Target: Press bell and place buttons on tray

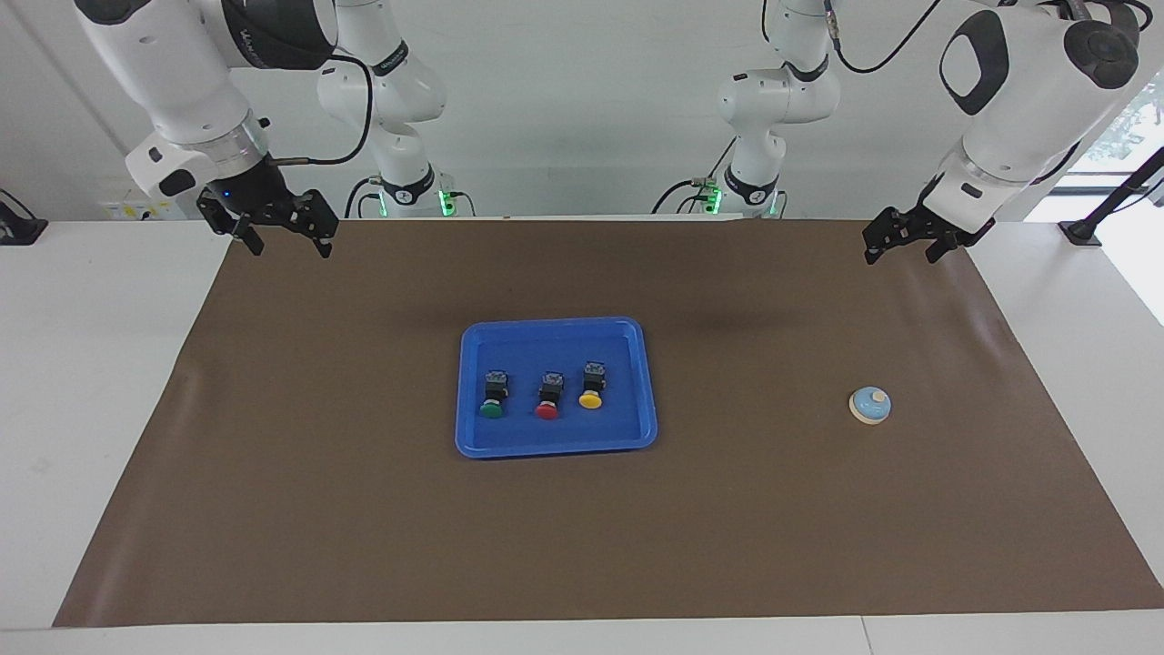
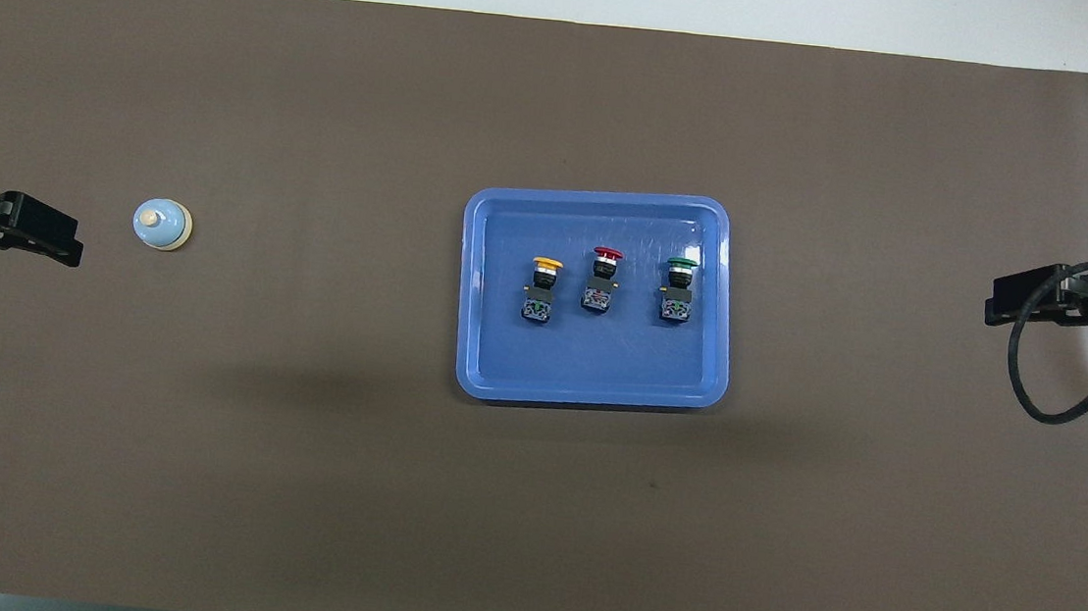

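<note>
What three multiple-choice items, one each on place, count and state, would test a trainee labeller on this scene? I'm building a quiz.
1. Where does the bell stand?
A. in the tray
B. on the brown mat toward the left arm's end
C. under the right hand

2. How many buttons lie in the tray?
A. one
B. two
C. three

3. What does the left hand hold?
A. nothing
B. the bell
C. the yellow button

Key: 1 B, the bell sits alone on the mat, apart from the tray. 2 C, green, red and yellow caps show. 3 A, it hangs open and empty above the mat.
</note>
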### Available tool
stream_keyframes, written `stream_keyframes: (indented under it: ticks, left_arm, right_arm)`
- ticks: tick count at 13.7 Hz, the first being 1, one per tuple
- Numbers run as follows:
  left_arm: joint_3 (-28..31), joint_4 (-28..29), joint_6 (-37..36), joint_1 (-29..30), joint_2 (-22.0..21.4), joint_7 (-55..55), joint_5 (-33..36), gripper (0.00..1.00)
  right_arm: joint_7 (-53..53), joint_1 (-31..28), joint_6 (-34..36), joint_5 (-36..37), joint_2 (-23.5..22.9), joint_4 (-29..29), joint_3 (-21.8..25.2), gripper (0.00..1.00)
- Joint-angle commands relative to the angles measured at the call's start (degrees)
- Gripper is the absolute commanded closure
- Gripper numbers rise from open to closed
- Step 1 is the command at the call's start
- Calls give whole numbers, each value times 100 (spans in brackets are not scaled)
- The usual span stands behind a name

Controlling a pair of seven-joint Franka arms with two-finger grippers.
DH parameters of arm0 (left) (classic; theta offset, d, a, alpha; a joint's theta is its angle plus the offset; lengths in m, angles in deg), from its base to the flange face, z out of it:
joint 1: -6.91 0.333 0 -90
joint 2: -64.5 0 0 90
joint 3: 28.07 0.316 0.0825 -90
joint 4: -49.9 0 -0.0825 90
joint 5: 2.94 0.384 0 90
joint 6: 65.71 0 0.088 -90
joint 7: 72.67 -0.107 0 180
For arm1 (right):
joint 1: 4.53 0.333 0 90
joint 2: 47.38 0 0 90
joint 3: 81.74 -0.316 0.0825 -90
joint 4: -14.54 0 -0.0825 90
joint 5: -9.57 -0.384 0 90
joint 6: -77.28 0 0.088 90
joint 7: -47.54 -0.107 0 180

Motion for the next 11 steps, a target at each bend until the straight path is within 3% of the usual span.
stream_keyframes:
  ticks: [1,11]
  left_arm:
    - [11,-49,-115,-55,32,-16,-65,0]
    - [-7,-49,-81,-55,-12,-42,-65,0]
  right_arm:
    - [47,-46,20,57,130,-122,-52,0]
    - [47,-54,20,57,130,-122,-52,0]
